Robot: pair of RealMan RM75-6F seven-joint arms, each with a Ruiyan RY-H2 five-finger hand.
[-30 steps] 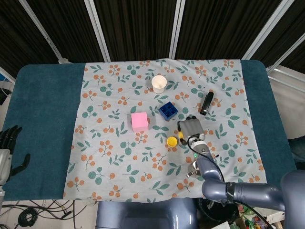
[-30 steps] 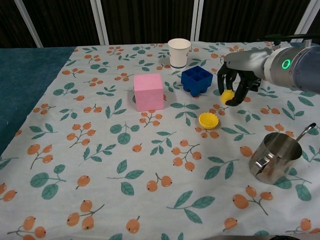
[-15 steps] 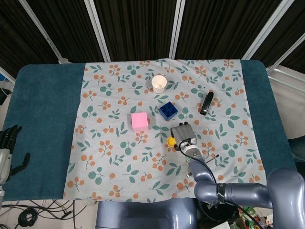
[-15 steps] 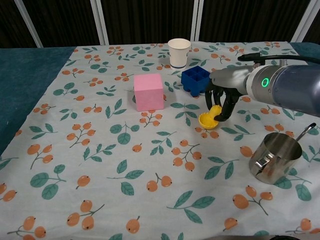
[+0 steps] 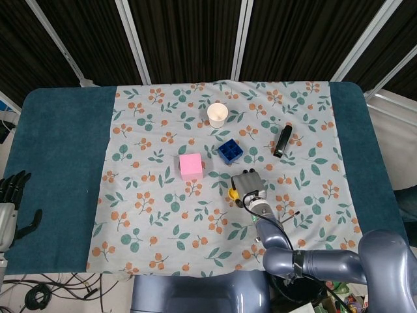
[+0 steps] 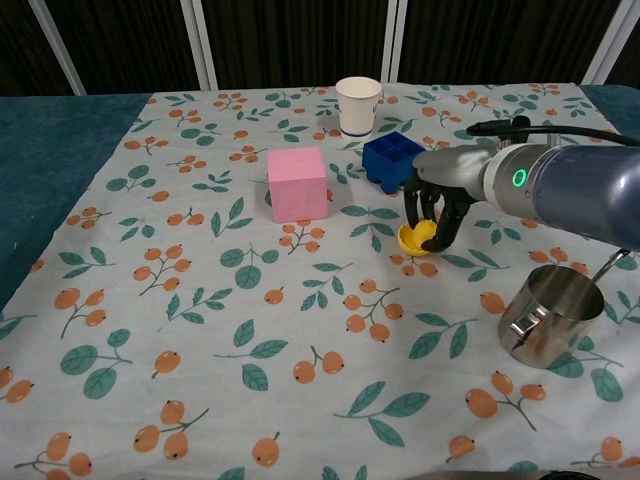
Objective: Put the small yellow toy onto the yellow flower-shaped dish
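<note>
The small yellow toy (image 6: 428,228) sits between the fingers of the right hand (image 6: 432,205), right down at the yellow flower-shaped dish (image 6: 411,239), and from the chest view the toy looks to be touching the dish's inside, though whether its weight is on the dish I cannot tell. The fingers (image 6: 449,222) curl down around the toy, gripping it. From the head view the hand (image 5: 248,187) covers nearly all of the dish, only a yellow sliver (image 5: 232,193) peeking out at its left edge.

Just behind the hand stands the blue compartment block (image 6: 393,160), its open cells showing nothing inside. Further back is the white paper cup (image 6: 359,105), upright; its inside is not visible from here. To the left sits the pink cube (image 6: 297,183). Near the right front stands the steel cup (image 6: 549,314), open mouth up. A black object (image 5: 283,141) lies on the floral cloth (image 5: 163,235).

The left hand (image 5: 11,202) hangs off the table's left edge, fingers apart, holding nothing.
</note>
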